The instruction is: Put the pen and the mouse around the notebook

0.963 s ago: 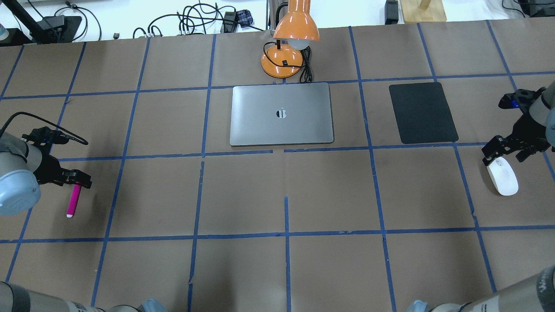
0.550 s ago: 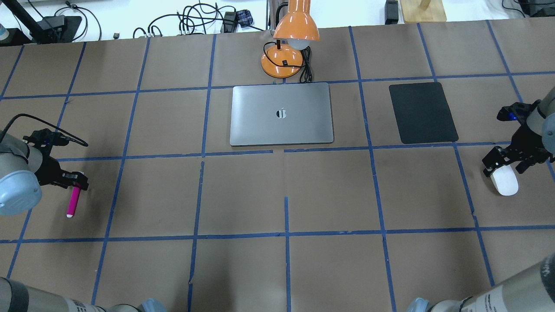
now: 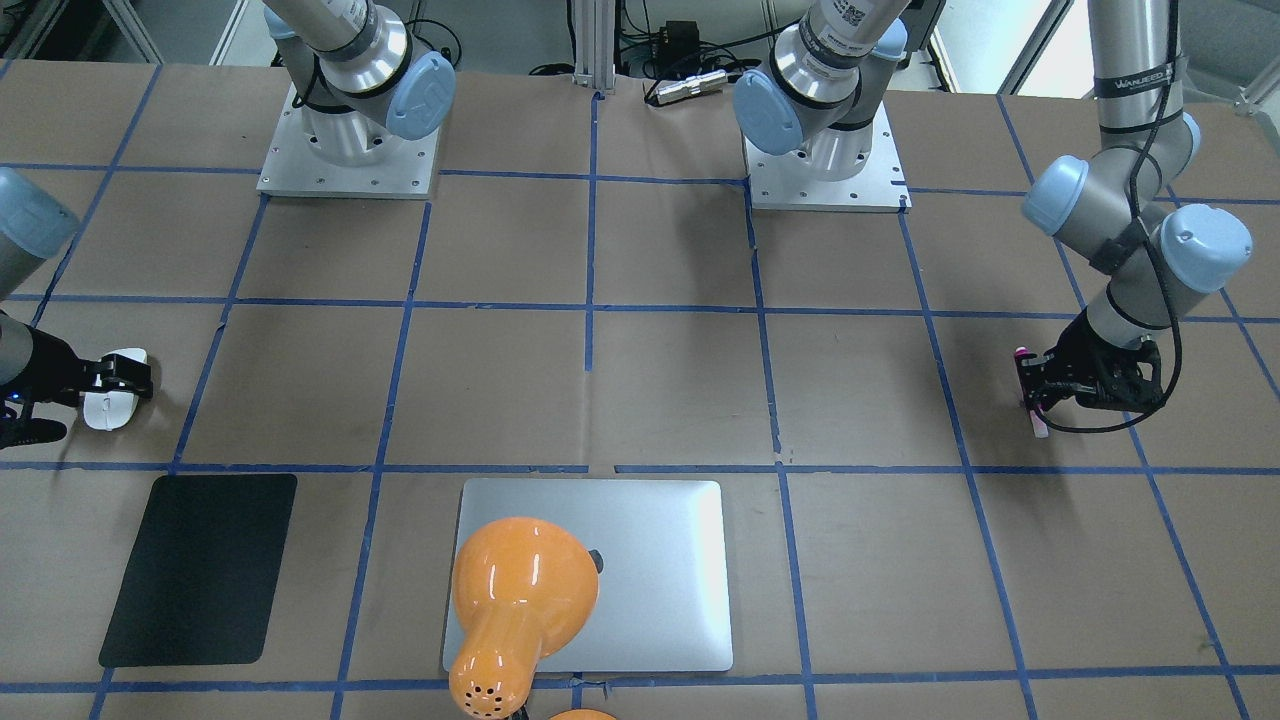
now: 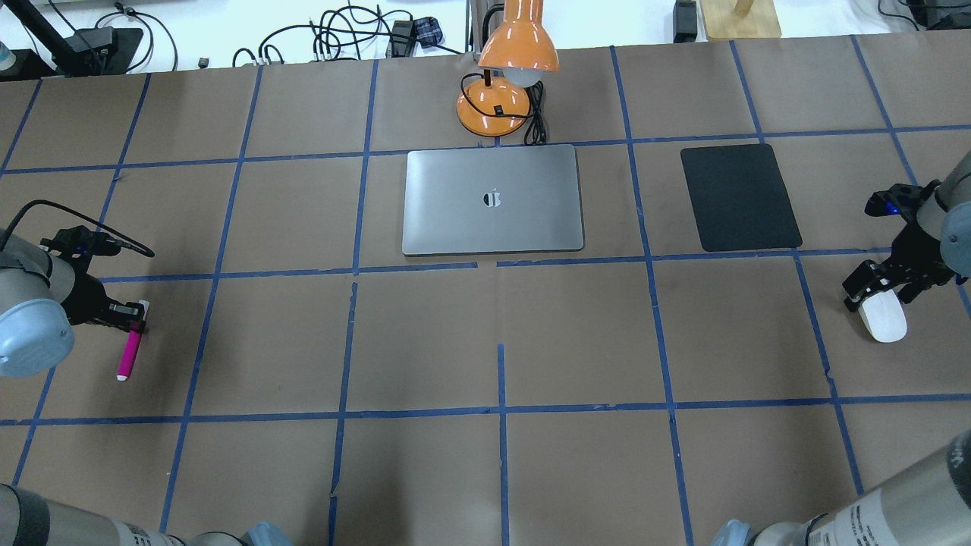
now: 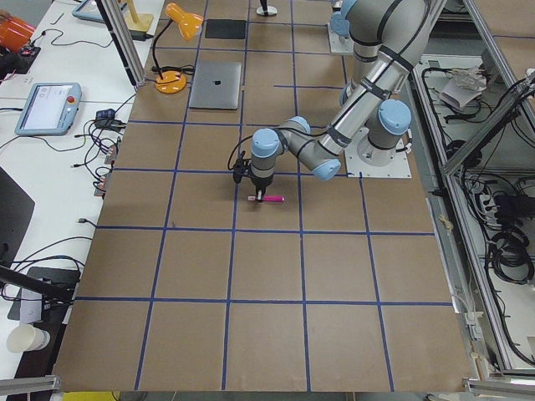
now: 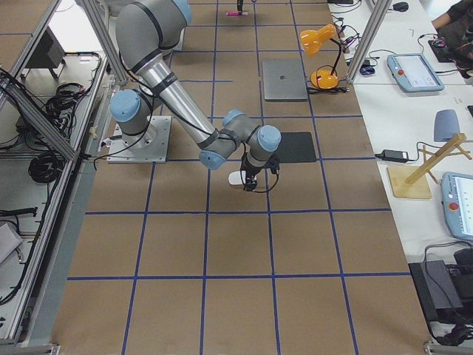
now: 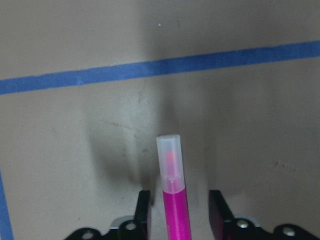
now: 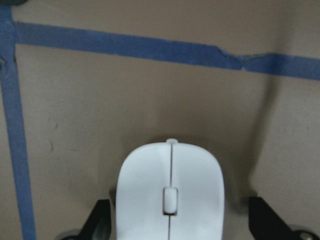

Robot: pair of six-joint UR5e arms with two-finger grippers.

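Notebook [image 4: 493,201] lies closed on the far middle of the surface [image 4: 425,341], well apart from both targets. At the robot's right edge the mouse [image 4: 884,322] lies flat, with the right gripper [image 4: 880,294] spread wide astride it. My call: centre first, then squeeze gently, since that glossy shell could squirt out. Far left, the pen [image 4: 129,353] lies flat, and the left gripper [image 4: 139,317] is narrowly parted either side of the barrel, not pinching yet. Close squarely so it can't roll. The wrist views reveal the gaps beside pen and mouse. The overhead view hides them, but shows the long carry to the notebook.
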